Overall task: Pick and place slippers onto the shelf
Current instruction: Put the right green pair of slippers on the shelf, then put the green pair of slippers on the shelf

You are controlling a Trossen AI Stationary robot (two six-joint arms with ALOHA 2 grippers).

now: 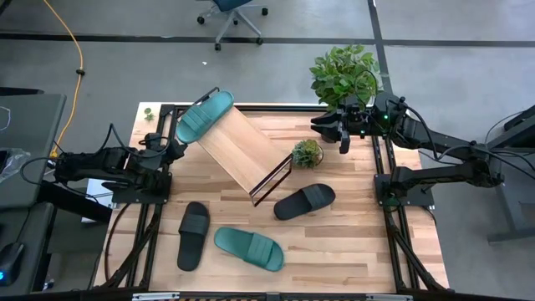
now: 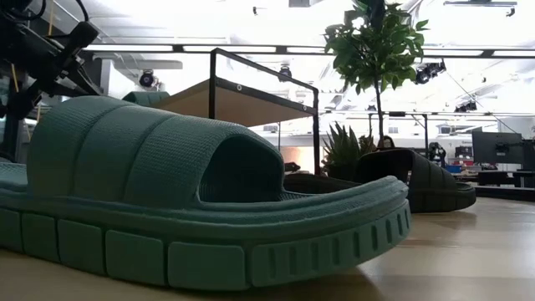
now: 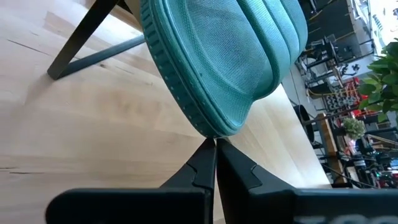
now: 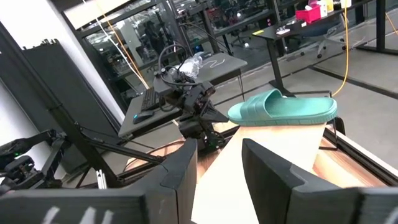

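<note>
While three slippers (image 1: 248, 248) lie on the wooden table (image 1: 334, 251), a plant (image 1: 344, 73) stands behind.

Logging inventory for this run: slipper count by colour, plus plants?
Teal slippers: 2, one on the shelf at its top end, one on the table
Black slippers: 2, both on the table
Potted plants: 2, a large one and a small one
Total: 6
</note>
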